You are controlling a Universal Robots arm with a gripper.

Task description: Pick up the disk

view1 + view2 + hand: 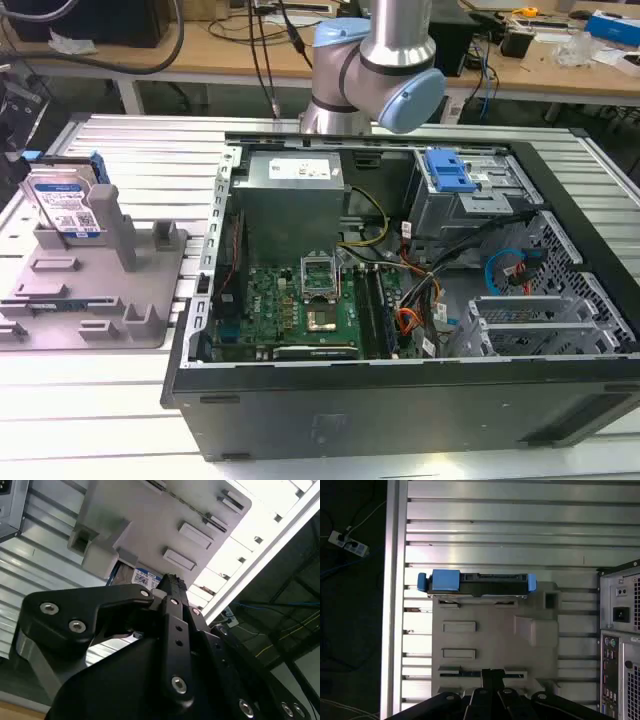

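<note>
Nearest to the wrist cameras is the black gripper (488,673). Its two fingers are pressed together with nothing between them. In the first wrist view it hangs over one edge of the grey holder (490,630). At the opposite edge of the holder stands the disk (480,582), well apart from the gripper. The disk is upright on its short side in a slot of the holder, with a blue rail at each end. In the exterior view its label faces the camera, and the disk is just beside a tall grey post. The holder lies on a table (130,150) of aluminium slats. On the exterior view's right of the holder stands an open computer case (400,400). Behind the case rises the arm (375,60).
</note>
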